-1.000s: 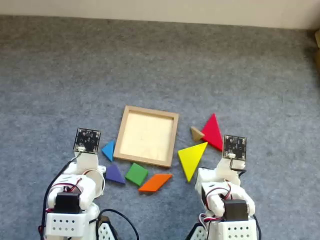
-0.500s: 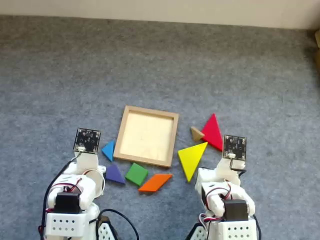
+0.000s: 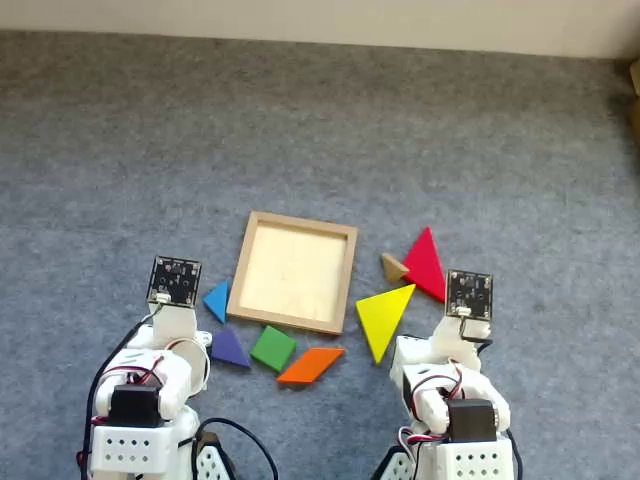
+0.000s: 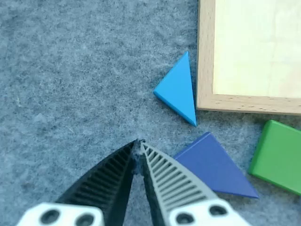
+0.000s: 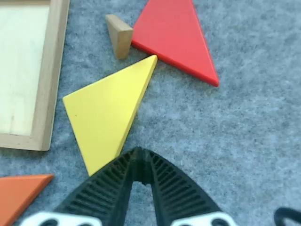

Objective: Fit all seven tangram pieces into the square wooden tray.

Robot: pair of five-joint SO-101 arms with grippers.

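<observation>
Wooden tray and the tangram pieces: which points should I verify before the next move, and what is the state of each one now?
1. Wooden tray empty inside: ok.
2. All seven pieces on the carpet outside it: ok. They are the blue triangle, purple triangle, green square, orange parallelogram, yellow triangle, red triangle and tan piece.
3. Tan piece lying flat: cannot tell.
4. Left gripper open for a grasp: not ok, shut, beside the purple triangle.
5. Right gripper open: not ok, shut, beside the yellow triangle.
6. Both grippers carrying nothing: ok.
</observation>
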